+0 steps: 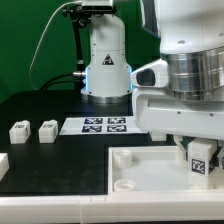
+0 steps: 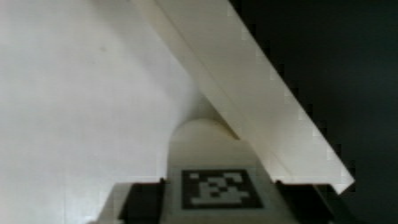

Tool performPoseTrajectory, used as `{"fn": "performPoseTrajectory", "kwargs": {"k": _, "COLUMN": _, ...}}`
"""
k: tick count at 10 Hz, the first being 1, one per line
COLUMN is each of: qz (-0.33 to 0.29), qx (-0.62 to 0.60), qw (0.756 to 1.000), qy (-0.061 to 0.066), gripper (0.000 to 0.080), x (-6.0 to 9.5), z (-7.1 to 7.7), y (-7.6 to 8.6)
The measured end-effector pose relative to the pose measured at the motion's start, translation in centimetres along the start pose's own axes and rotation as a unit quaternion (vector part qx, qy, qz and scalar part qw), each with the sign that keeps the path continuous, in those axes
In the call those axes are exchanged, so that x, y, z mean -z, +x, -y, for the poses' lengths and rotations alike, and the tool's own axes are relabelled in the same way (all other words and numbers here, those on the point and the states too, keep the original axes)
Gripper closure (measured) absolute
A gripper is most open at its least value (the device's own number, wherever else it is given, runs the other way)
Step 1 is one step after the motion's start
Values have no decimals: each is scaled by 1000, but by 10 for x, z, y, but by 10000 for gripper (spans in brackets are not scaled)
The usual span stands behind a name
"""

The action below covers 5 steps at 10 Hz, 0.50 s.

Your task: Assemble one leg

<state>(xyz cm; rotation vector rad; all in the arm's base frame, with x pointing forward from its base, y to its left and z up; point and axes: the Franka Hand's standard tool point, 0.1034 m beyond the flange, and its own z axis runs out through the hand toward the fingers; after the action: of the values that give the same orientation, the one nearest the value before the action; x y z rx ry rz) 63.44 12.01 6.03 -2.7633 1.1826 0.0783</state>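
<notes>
**Leg held over the tray piece's corner**

At about nine o'clock in the exterior view, two loose legs [image 1: 18, 131] [image 1: 47, 130] lie side by side on the black table [image 1: 40, 105], each showing a small dark tag on its upper face. A white block is cut off by the frame edge just below them, at roughly eight o'clock. Near the centre, the marker board [image 1: 107, 125] lies flat on the table in front of the arm's white base [image 1: 106, 65]. From six to four o'clock spreads the large white tray-like piece [image 1: 120, 172], with a round socket visible near its near-left corner and a raised rim along its edges.

At three to four o'clock the arm's wrist fills the frame, and the gripper [image 1: 200, 160] is clamped on a leg [image 1: 200, 158], whose black-and-white tag faces the camera; the post hangs upright over the tray piece's far right region. Whether its lower end touches the tray cannot be told.

In the wrist view, the held leg [image 2: 219, 188] sits between the two dark fingers [image 2: 135, 203], its tag plainly legible, with the tray piece's white surface [image 2: 80, 100] and angled rim beyond it.
</notes>
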Motion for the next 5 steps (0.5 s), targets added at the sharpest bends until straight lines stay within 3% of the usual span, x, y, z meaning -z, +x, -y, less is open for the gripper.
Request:
{"fn": "performPoseTrajectory", "kwargs": {"k": 2, "qz": 7, "qx": -140, "qw": 990, "qy": 6, "gripper": 509, "x": 0, "z": 1, "y": 0}}
{"fn": "performPoseTrajectory", "kwargs": {"k": 5, "qz": 29, "qx": -363, "qw": 931, "qy": 20, "gripper": 509, "x": 1, "z": 5, "y": 3}}
